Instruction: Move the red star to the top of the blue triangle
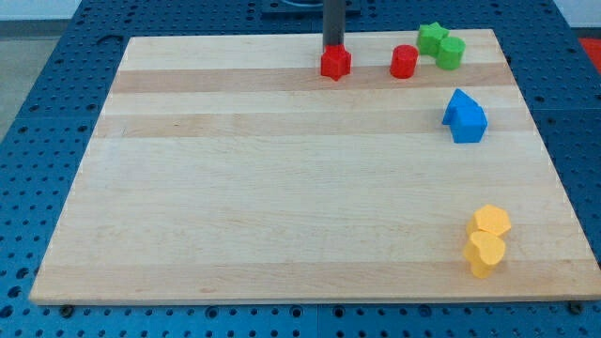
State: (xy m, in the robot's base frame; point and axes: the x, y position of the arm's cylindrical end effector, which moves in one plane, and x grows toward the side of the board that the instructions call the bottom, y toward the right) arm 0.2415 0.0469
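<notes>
A red block (335, 63), which looks like the star, sits near the top edge of the wooden board (282, 207), at the middle. My tip (333, 49) is right at its top side, touching or nearly touching it. A second red block (404, 61), rounder, lies a little to its right. The blue blocks (465, 117) lie at the view's right, below and right of the red ones. They look like a triangle at upper left pressed against a second blue piece. The red star is well left of and above the blue blocks.
A green star (431, 38) and another green block (451, 53) touch each other at the top right. Two yellow blocks (492, 222) (485, 253) sit together at the bottom right. A blue pegboard table (38, 141) surrounds the board.
</notes>
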